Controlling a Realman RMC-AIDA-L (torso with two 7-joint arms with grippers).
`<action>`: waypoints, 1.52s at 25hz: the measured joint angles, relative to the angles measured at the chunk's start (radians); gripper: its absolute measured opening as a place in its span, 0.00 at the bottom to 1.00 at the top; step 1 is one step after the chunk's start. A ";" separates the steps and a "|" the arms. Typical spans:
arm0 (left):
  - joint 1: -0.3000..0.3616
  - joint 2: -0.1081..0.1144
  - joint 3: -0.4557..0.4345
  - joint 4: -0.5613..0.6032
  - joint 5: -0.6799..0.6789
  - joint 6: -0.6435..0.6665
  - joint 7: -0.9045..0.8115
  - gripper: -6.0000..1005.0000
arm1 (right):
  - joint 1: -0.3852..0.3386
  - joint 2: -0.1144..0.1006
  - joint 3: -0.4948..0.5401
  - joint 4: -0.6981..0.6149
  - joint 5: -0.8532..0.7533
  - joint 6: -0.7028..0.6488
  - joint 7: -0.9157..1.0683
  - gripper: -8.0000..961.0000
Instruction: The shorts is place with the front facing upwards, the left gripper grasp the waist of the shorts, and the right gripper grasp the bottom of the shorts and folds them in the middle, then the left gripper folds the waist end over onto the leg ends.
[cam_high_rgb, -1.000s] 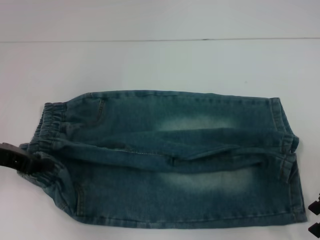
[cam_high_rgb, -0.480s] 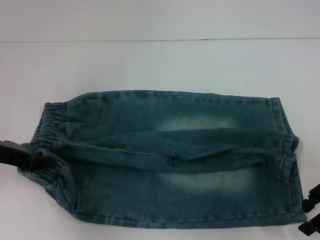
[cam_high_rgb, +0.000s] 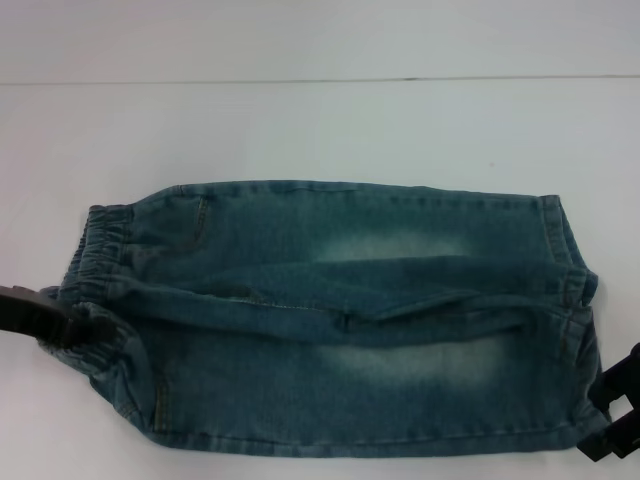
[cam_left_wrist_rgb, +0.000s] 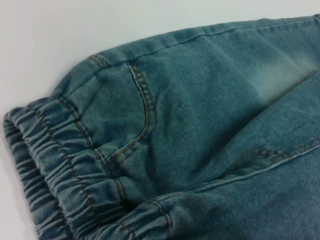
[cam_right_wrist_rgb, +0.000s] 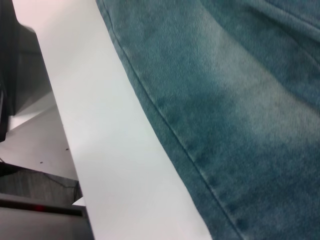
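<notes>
Denim shorts (cam_high_rgb: 340, 320) lie flat – left end effector (cam_high_rgb: 60, 325) at waist, right end effector (cam_high_rgb: 612, 415) at hem.

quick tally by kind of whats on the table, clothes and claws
denim shorts: 1
claws: 2, the left claw at the waist end, the right claw at the leg hems
white table: 1
total: 4
</notes>
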 joint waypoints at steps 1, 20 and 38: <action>0.000 0.000 0.000 0.000 0.000 0.000 0.000 0.05 | 0.000 0.001 -0.001 0.001 0.002 0.005 0.000 0.65; -0.001 0.001 0.001 -0.010 0.000 -0.001 0.002 0.05 | -0.007 0.010 -0.001 0.013 0.002 0.057 -0.048 0.10; -0.020 0.024 0.000 -0.010 0.002 0.075 -0.003 0.05 | -0.091 -0.079 0.293 0.143 0.100 0.033 -0.261 0.05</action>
